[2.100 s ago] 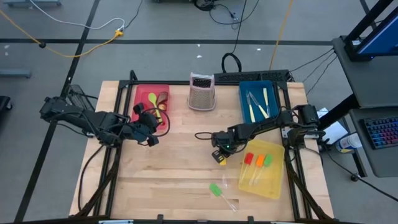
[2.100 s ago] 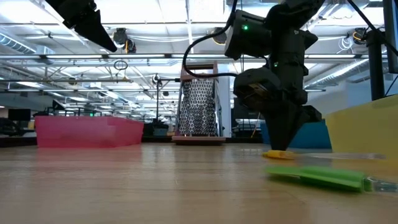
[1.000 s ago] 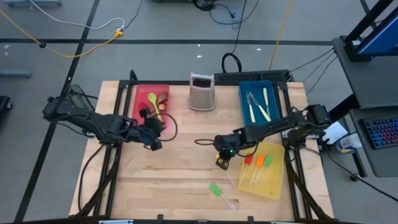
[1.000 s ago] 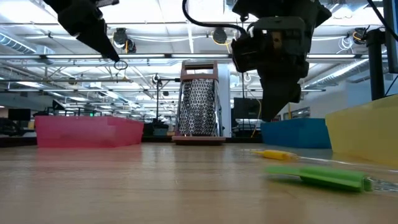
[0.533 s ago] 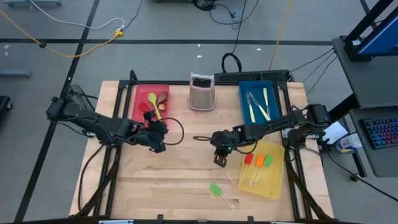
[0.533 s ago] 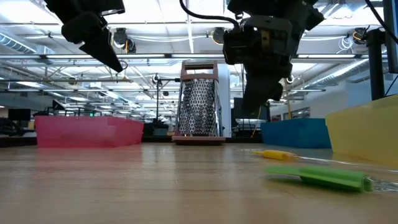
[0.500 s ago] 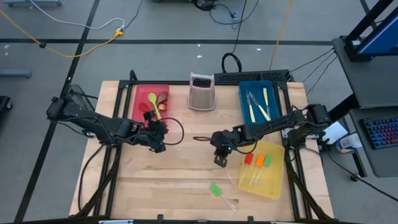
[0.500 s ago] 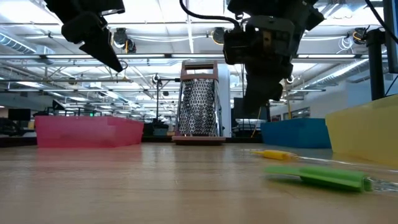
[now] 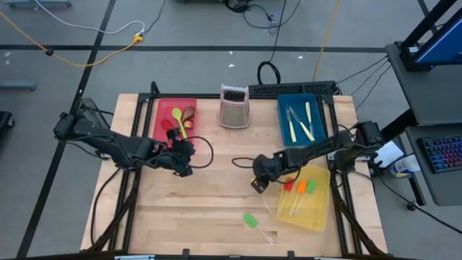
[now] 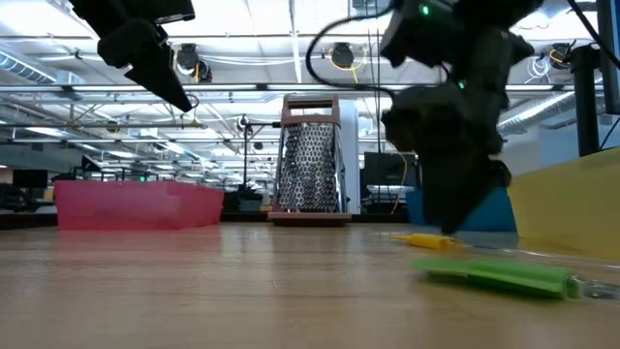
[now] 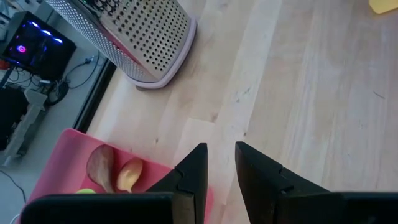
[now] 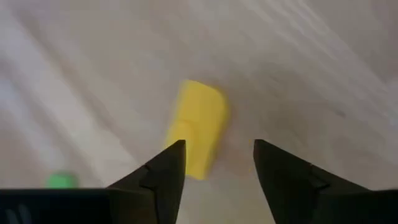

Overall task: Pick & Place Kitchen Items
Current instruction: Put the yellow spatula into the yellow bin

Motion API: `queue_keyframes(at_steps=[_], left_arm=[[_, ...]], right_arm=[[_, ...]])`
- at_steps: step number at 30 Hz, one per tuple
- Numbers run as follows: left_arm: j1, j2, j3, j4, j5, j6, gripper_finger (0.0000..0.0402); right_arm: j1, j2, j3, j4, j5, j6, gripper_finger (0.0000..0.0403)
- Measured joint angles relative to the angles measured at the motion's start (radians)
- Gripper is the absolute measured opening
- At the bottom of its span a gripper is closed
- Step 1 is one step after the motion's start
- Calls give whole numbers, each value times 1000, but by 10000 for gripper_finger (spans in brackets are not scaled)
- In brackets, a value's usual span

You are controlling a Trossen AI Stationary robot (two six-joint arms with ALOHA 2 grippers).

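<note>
The right tool [image 9: 257, 183] hangs low over the bench [image 9: 216, 209], just at 9 o'clock of the yellow tray [image 9: 307, 209], its fingers about half open and holding nothing. The yellow-headed spatula [image 12: 198, 135] lies flat on the wood under that gap. A green-headed spatula [image 9: 251, 220] lies at 6 o'clock. The left tool [image 9: 185, 167], slightly parted and empty, hovers near the red tray [image 9: 164, 105].

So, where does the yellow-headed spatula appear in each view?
High view: hidden under the right gripper, beside the yellow tray.
Low view: yellow-headed spatula on the table, below that gripper.
Left wrist view: only a yellow corner, perhaps its head.
Right wrist view: centre, between the open fingers.
Shared landmark: box grater.
</note>
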Motion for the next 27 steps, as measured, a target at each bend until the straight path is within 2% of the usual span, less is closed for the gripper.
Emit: queue_keyframes(at_steps=[5,10,18,22,27], left_arm=[[1,0,0,3,-8,3,88],[14,0,0,11,-8,3,88],[37,0,0,16,-8,10,88],[53,0,0,18,-8,26,88],[79,0,0,18,-8,29,88]], right_arm=[[19,12,-51,98,39,39,191],[20,13,-53,218,57,-10,191],[41,69,-47,232,50,-8,188],[50,81,-10,181,60,-26,188],[53,85,102,13,111,-174,187]])
